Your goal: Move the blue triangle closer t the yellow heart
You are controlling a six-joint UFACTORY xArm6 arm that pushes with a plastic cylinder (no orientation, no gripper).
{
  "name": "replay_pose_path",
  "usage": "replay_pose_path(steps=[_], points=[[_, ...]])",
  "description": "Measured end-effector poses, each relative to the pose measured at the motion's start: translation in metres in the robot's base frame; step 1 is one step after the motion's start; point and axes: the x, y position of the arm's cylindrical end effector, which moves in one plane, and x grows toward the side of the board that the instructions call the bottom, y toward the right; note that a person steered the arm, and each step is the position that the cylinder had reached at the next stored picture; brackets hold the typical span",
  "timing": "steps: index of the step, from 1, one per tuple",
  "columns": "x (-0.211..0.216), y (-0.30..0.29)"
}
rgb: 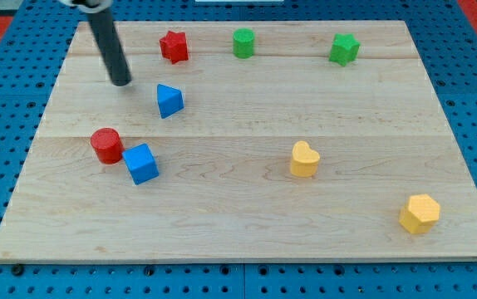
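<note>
Camera view shows my tool, the straight dark rod, coming down from the view's top-left corner; my tip (121, 82) rests on the pale wooden desk (222, 224). The tool has no jaws, so wide or narrow does not apply: it holds nothing and touches no block.

The small blue triangle block (169, 100) lies just to the view's right of my tip and a little lower, near but apart. The yellow heart block (304, 159) sits well beyond it, farther right and lower. So my tip stands on the far side of the triangle from the heart, which I judge is the right place to start a push: driving right and downward should carry the triangle toward the heart.

The lane between triangle and heart looks bare wood, with nothing to snag. Below my tip, the red cylinder block (106, 145) and the blue cube block (141, 163) sit touching or nearly so; they lie off the push line, and I should keep them out of it. Above and to the right of my tip sit the red star-like block (174, 46), the green cylinder block (243, 42) and a green star-like block (344, 49), all near the desk's top edge and clear of the route. The yellow hexagon block (420, 213) lies far right and low, near the desk's corner. The heart has open desk on all sides, so a slight overshoot risks little.
</note>
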Motion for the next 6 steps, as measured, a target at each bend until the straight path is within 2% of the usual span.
replay_pose_path(steps=[1, 2, 3, 5, 6], points=[[0.004, 0.061], [0.007, 0.007], [0.025, -0.017], [0.036, 0.112], [0.038, 0.158]])
